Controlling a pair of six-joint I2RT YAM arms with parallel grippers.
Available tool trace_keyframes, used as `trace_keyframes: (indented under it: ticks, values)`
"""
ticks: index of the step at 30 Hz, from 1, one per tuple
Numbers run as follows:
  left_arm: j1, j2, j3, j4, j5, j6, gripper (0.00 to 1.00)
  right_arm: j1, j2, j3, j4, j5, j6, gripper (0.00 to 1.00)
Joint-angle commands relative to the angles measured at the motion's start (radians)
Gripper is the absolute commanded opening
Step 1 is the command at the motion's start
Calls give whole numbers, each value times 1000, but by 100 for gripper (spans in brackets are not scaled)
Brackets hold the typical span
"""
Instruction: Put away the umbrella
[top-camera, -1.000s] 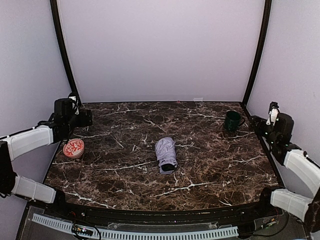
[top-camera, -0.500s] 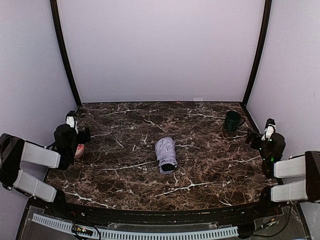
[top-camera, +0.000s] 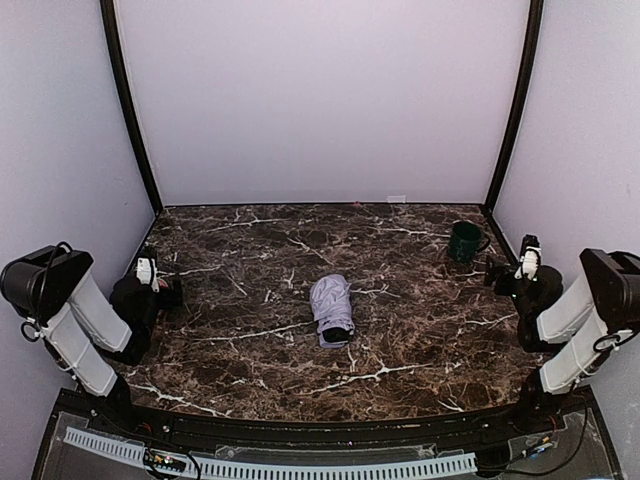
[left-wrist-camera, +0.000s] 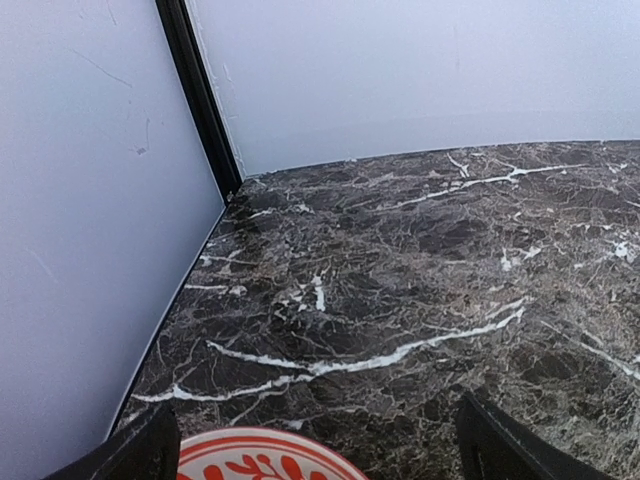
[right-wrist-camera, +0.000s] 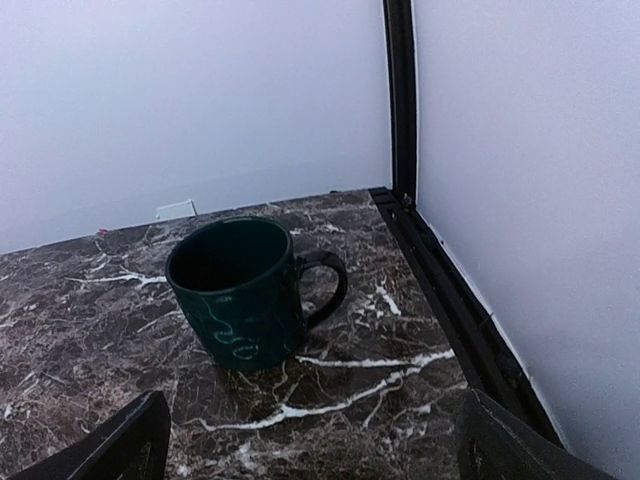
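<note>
Umbrella (top-camera: 331, 309), folded, lay at centre of table (top-camera: 430, 345), long axis near-to-far, roughly midway between left gripper (top-camera: 166, 291) and right gripper (top-camera: 499, 271), both wide open and empty, neither clearly nearer

Top view: left arm (top-camera: 80, 320) sits folded at 8 o'clock, elbow raised, wrist low. The left gripper (top-camera: 168, 291) points toward 12 o'clock, jaws spread wide, nothing between them. The right arm (top-camera: 580, 315) sits folded at 4 o'clock in a mirrored pose. The right gripper (top-camera: 493, 271) points toward 12 o'clock, jaws wide, empty.
</note>
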Motion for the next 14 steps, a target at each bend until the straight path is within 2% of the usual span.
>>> trace_keyframes:
  ticks: [1,3,14]
  values:
    - [8,-45,46,62,2,0,99,2,-16,41,45,-23,-30,100]
    - [16,-29,61,65,12,6,99,5,4,43,77,-19,-28,100]
    - [37,-46,92,-21,37,-22,99,26,-4,65,19,5,-49,100]
